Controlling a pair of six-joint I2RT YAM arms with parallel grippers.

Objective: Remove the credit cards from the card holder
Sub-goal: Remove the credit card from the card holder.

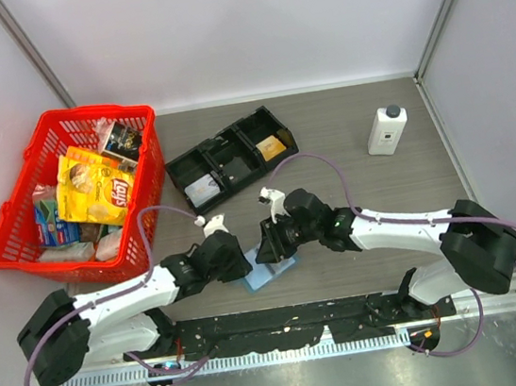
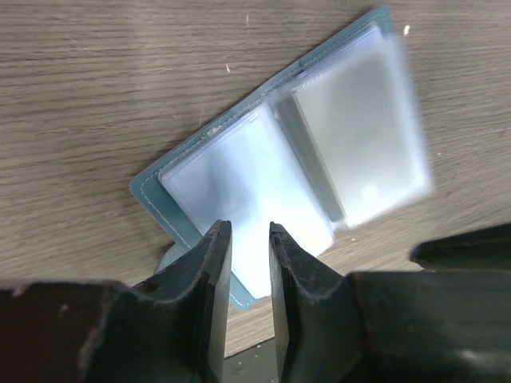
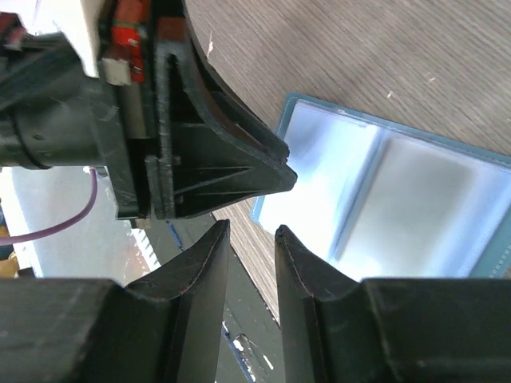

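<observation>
Blue card holder [image 1: 274, 271] open near table edge [image 1: 347, 288], left tool [image 2: 250, 233] and right tool [image 3: 251, 233] narrowly parted, empty

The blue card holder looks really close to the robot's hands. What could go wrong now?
The left gripper and right gripper crowd together over the card holder, so they might bump. The holder lies near the front edge of the table; a push could slide it off. The cards lie flat and tucked in, so a pinch may slip or lift the whole holder.
</observation>
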